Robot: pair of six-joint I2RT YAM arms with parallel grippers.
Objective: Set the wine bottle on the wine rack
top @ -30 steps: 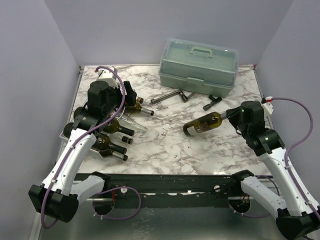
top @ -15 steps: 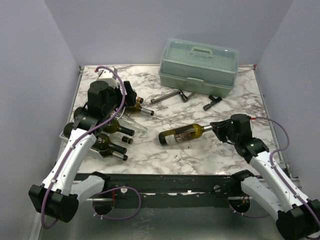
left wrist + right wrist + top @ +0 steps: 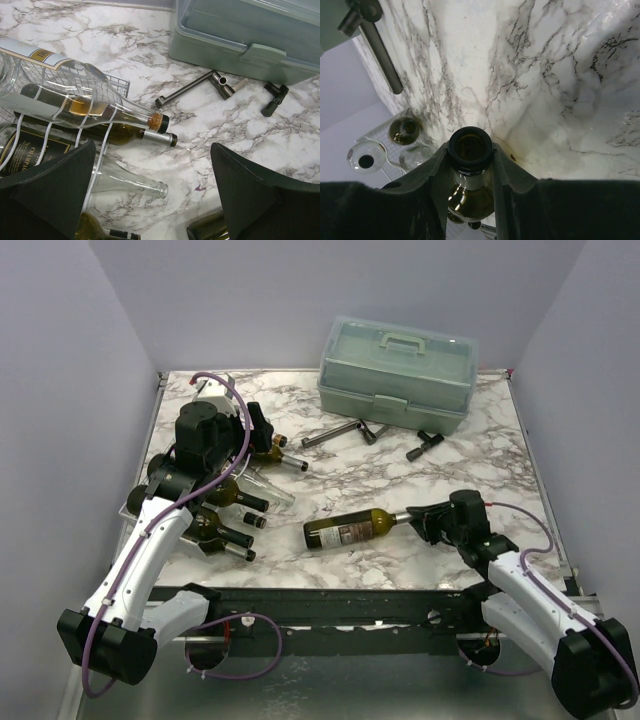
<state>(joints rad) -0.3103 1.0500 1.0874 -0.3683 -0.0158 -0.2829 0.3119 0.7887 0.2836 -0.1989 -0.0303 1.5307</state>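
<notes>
A dark green wine bottle with a pale label lies level near the table's front middle, its base pointing left. My right gripper is shut on its neck; in the right wrist view the fingers clamp just below the open mouth. I cannot tell whether the bottle touches the marble. The white wire wine rack sits at the left with several bottles in it. My left gripper hovers open over the rack's right edge, its fingers wide apart and holding nothing.
A pale green toolbox stands at the back right. In front of it lie loose metal tools and a dark fitting. A clear empty bottle sticks out from the rack. Walls close in on three sides.
My right arm has carried the wine bottle left and toward the table's front edge, bringing it lower and level. The left arm and the rack bottles have not moved.
</notes>
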